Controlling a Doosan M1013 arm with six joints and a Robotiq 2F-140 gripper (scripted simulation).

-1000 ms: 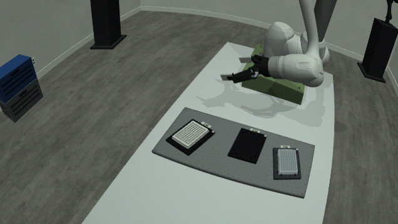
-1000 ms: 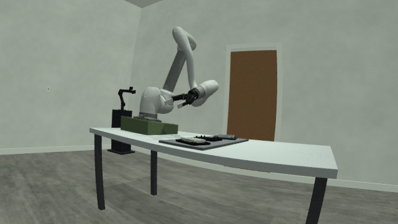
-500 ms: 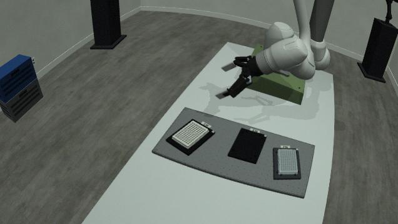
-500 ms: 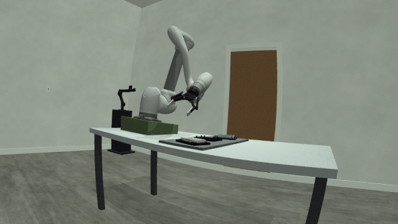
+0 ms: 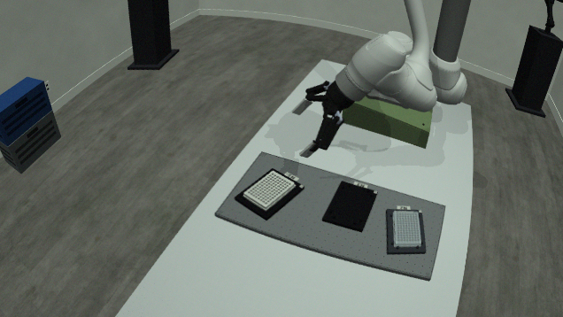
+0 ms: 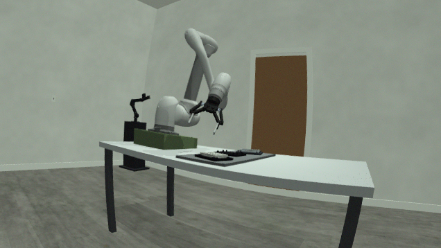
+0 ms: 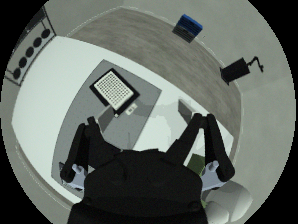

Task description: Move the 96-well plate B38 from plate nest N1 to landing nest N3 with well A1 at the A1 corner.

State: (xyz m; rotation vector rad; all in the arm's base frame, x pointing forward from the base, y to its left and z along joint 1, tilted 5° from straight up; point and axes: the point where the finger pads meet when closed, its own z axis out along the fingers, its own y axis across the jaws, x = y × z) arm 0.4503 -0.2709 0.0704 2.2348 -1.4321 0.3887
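Observation:
A grey deck plate point(image 5: 329, 212) on the white table carries three black nests. The left nest holds a white 96-well plate point(image 5: 270, 190), turned at an angle. The middle nest point(image 5: 350, 205) is empty. The right nest holds a greyer 96-well plate point(image 5: 407, 228). The labels are too small to read, so I cannot tell which plate is B38. My gripper point(image 5: 305, 128) is open and empty, high above the table behind the left nest. It also shows in the side view point(image 6: 202, 125) and the wrist view point(image 7: 148, 121), where the white plate point(image 7: 113, 90) lies ahead of the fingers.
The arm stands on a green base block point(image 5: 389, 121) at the table's far end. Black pedestals point(image 5: 150, 33) point(image 5: 536, 68) and a blue and grey cabinet point(image 5: 26, 121) stand on the floor, away from the table.

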